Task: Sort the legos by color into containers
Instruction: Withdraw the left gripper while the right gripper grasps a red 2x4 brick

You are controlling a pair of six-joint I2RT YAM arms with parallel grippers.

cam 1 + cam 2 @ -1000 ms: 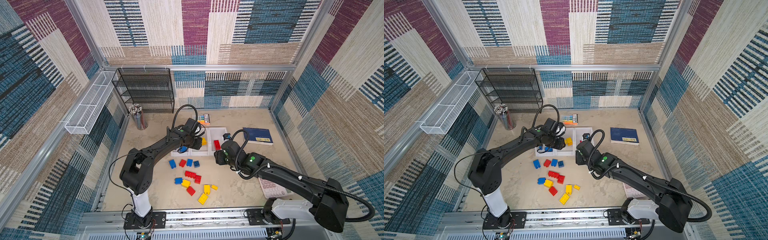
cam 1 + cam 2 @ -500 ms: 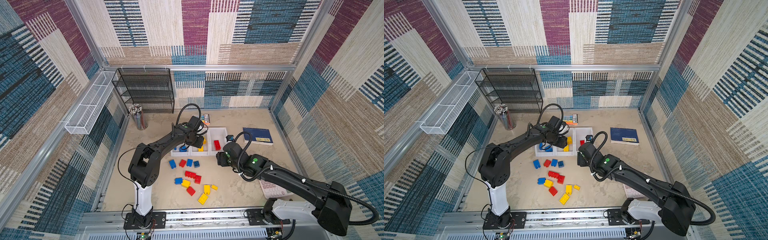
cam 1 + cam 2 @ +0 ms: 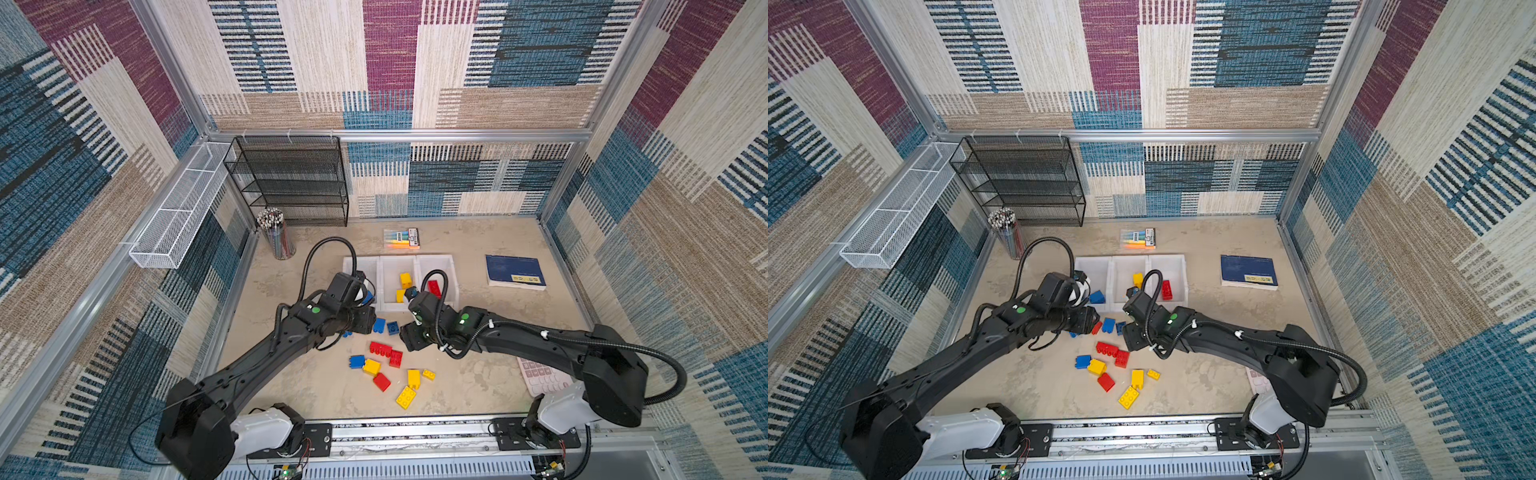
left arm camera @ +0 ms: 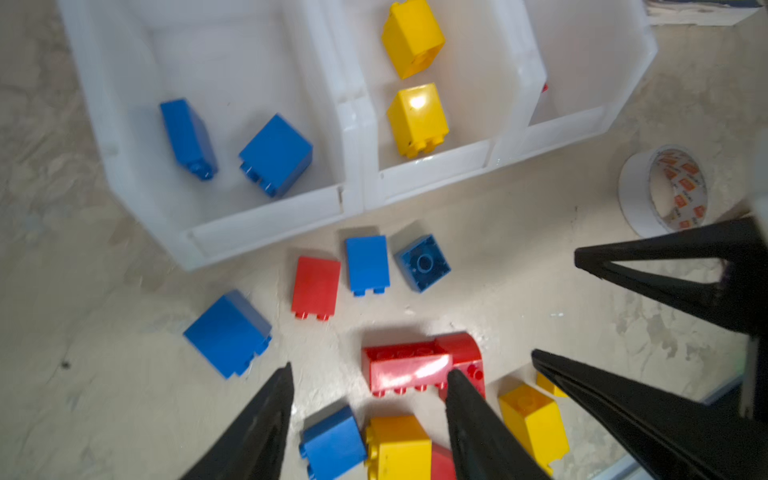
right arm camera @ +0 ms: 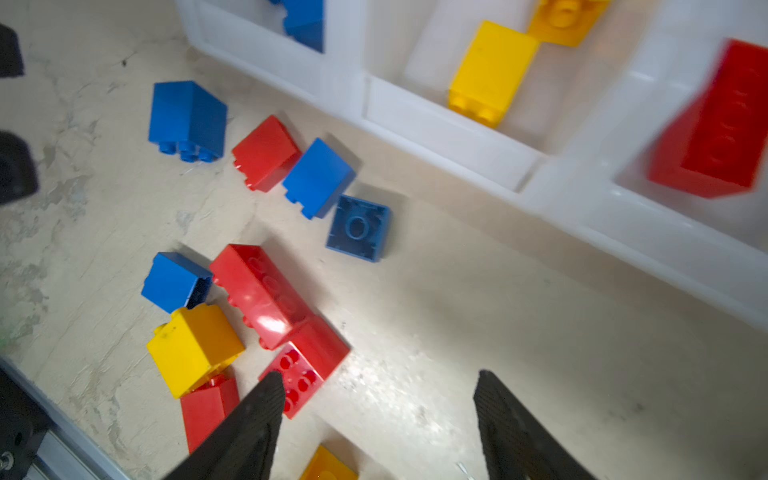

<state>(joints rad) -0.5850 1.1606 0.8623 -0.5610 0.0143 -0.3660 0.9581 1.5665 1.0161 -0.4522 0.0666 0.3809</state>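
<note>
Three joined white containers (image 3: 453, 266) stand in a row. The left one holds two blue legos (image 4: 276, 153), the middle two yellow (image 4: 417, 118), the right a red one (image 5: 719, 124). Loose legos lie in front: a long red brick (image 3: 380, 348), blue bricks (image 3: 379, 325), yellow bricks (image 3: 406, 397). My left gripper (image 4: 370, 372) hangs open over the long red brick (image 4: 405, 365), holding nothing. My right gripper (image 5: 378, 376) is open over bare table beside a red brick (image 5: 303, 374). In both top views the two grippers (image 3: 365, 322) (image 3: 1129, 336) face each other over the pile.
A highlighter pack (image 3: 402, 238) lies behind the bins and a blue book (image 3: 515, 271) to their right. A pen cup (image 3: 277, 235), a black mesh rack (image 3: 291, 183) and a white wire tray (image 3: 178, 212) stand at the back left. A tape roll (image 4: 665, 187) and a pink calculator (image 3: 544, 376) lie on the right.
My left gripper has opened and drawn back from the left bin to above the loose bricks. My right gripper has come nearer too, away from the right bin.
</note>
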